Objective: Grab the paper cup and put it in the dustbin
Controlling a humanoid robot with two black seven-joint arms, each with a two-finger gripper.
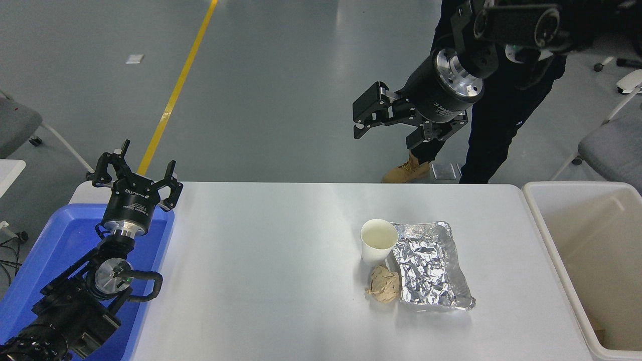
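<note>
The white paper cup [378,241] stands upright on the table, right of centre, touching the left edge of a foil tray. The beige dustbin [544,235] sits off the table's right end, its rim level with the tabletop. My right gripper [386,123] hangs open and empty in the air beyond the table's far edge, well above and behind the cup, its fingers pointing left and down. The left gripper [135,173] is parked open over the blue tray at the lower left.
A crumpled brown paper ball [383,285] lies just in front of the cup. The rectangular foil tray [431,265] lies to the cup's right. A blue tray [55,250] sits at the table's left end. A person in dark trousers [481,135] stands at the far side, behind my right arm.
</note>
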